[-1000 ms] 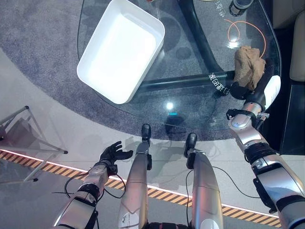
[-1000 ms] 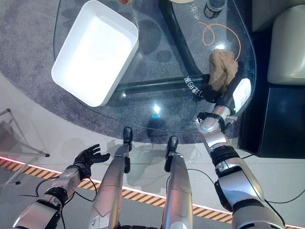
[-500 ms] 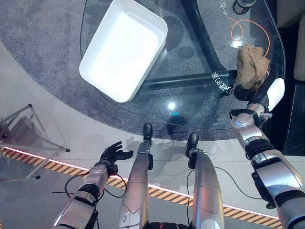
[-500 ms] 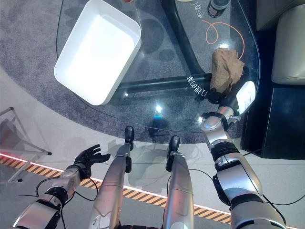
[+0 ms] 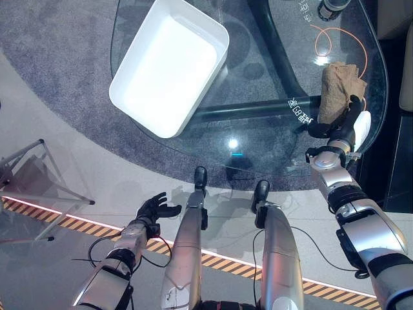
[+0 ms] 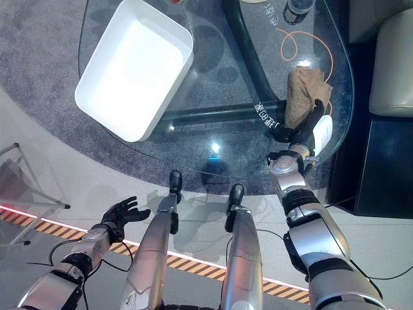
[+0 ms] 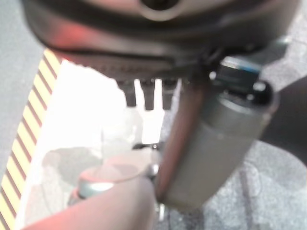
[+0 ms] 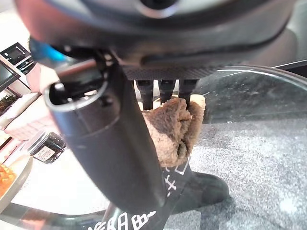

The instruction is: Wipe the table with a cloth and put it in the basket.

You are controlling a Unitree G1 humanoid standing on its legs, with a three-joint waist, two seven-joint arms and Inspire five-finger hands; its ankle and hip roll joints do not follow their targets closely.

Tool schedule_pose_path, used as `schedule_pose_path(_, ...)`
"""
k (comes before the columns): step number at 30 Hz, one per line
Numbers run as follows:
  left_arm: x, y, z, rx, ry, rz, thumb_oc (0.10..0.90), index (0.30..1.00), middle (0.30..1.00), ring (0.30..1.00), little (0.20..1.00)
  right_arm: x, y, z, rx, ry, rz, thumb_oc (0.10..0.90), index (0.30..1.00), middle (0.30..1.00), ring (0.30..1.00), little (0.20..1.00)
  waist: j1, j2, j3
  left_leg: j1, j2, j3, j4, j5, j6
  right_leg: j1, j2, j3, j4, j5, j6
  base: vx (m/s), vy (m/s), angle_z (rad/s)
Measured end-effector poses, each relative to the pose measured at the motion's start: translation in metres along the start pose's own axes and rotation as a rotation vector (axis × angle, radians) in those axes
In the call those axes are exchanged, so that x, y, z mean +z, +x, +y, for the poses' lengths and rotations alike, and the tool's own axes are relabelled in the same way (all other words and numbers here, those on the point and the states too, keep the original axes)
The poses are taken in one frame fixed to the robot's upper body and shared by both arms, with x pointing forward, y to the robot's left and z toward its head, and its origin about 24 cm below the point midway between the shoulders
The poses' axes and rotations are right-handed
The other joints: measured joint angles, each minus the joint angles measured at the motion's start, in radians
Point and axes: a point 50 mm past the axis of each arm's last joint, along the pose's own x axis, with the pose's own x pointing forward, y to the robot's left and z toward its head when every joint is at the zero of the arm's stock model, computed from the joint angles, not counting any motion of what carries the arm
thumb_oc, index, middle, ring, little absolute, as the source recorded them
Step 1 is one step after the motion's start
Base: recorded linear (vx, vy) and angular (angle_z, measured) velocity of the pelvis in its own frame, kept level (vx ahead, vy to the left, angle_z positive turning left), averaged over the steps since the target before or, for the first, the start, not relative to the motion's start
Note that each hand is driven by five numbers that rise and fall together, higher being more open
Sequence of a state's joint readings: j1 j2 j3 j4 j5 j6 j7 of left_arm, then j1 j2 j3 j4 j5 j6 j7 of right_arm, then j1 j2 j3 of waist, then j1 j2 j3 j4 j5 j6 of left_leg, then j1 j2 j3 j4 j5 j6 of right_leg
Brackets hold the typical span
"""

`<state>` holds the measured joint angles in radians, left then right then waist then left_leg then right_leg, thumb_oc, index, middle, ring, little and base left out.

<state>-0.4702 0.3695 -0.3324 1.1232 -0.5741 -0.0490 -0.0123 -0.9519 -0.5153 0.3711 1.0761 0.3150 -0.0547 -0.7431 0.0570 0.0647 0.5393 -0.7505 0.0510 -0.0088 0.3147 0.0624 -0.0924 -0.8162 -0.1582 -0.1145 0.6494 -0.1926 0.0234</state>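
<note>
Table: clear glass top, smooth, glossy, bright glare spot near front edge; dark matt tubular frame beneath. Cloth: tan fabric, soft, nappy, matt, crumpled at right edge of top. Basket: white plastic, smooth, slight sheen, on left of top. Right hand: dark matt plastic, glossy white thumb cover. Carpet under table: grey, rough pile. Near floor: pale, smooth, slightly glossy.

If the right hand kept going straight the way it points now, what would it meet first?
Most likely the brown cloth on the glass table: the right hand points at it, fingers already at its near edge.
</note>
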Motion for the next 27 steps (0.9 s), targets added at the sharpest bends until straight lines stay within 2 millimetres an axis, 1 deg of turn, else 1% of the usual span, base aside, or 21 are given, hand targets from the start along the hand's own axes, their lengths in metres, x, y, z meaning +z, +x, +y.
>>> schedule_pose_path(6,-0.0002,0.0000,-0.0003,-0.001,0.002,0.001,0.800,0.900,0.900,0.900,0.900,0.0043,0.0060,-0.0067,-0.032,0.027,0.013,0.100,0.300,0.300,0.300,0.200,-0.001,0.001,0.000,0.000,0.000,-0.002,0.000,0.000,0.001,-0.002,0.000,-0.001,0.006,-0.002,-0.003,0.00,0.000,0.00)
schedule_pose_path(19,-0.0005,0.0001,-0.0010,-0.004,0.007,0.006,0.800,0.900,0.900,0.900,0.900,0.0034,0.0051,-0.0051,-0.025,0.025,0.021,0.100,0.300,0.300,0.300,0.200,-0.001,0.003,-0.001,0.000,0.000,-0.004,-0.001,0.000,0.001,-0.002,0.000,-0.004,0.010,-0.006,-0.003,0.00,0.000,0.00)
schedule_pose_path(23,-0.0007,0.0001,-0.0012,-0.003,0.007,0.010,0.800,0.900,0.900,0.900,0.900,0.0046,0.0050,-0.0038,-0.004,0.020,0.012,0.100,0.300,0.300,0.300,0.200,-0.003,0.003,-0.001,0.000,0.000,-0.004,-0.001,0.000,0.001,-0.002,0.000,-0.004,0.010,-0.007,-0.003,0.00,0.000,0.00)
schedule_pose_path(27,-0.0016,0.0002,-0.0016,-0.004,0.007,0.021,0.800,0.900,0.900,0.900,0.900,0.0091,0.0068,-0.0049,0.037,-0.032,-0.022,0.100,0.300,0.300,0.300,0.200,-0.007,0.003,-0.001,0.000,0.001,-0.004,-0.003,0.000,0.000,-0.005,0.000,-0.004,0.010,-0.007,-0.003,0.00,0.000,0.00)
